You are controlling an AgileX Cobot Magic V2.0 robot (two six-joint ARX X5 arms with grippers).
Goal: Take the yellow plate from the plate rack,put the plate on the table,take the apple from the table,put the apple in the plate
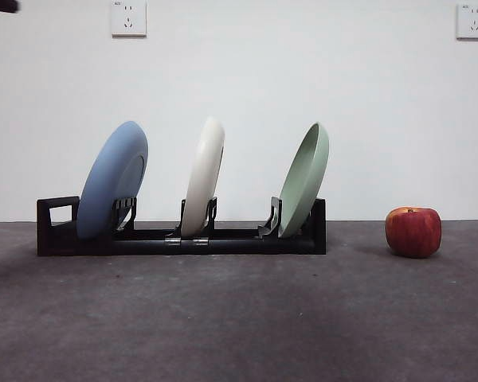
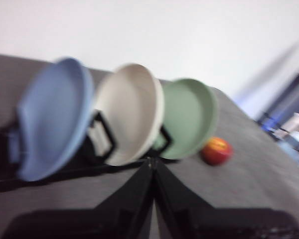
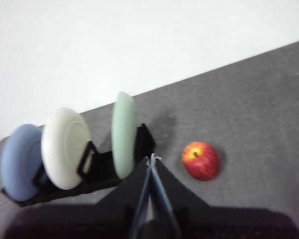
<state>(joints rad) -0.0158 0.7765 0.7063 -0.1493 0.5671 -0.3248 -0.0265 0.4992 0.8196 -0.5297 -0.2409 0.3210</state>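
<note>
We are seeing the plate rack (image 1: pixel 183 239) holding blue plate (image 1: pixel 111 179), yellow plate (image 1: pixel 202 175) in its middle slot, green plate (image 1: pixel 304 178); apple (image 1: pixel 413 231) sitting on the table (image 1: pixel 239 318), well apart. Left gripper (image 2: pixel 151 160) and right gripper (image 3: pixel 151 158) are hovering, jaws pressed together.

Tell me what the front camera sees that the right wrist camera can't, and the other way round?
Only the front view shows two wall sockets and a black arm tip at the top corner.

Only the right wrist view shows the right gripper, jaws closed, away from everything.

Both show the plate rack holding the blue plate, the yellow plate in the middle and the pale green plate, with the apple alone on the table beyond the green plate's end.
</note>
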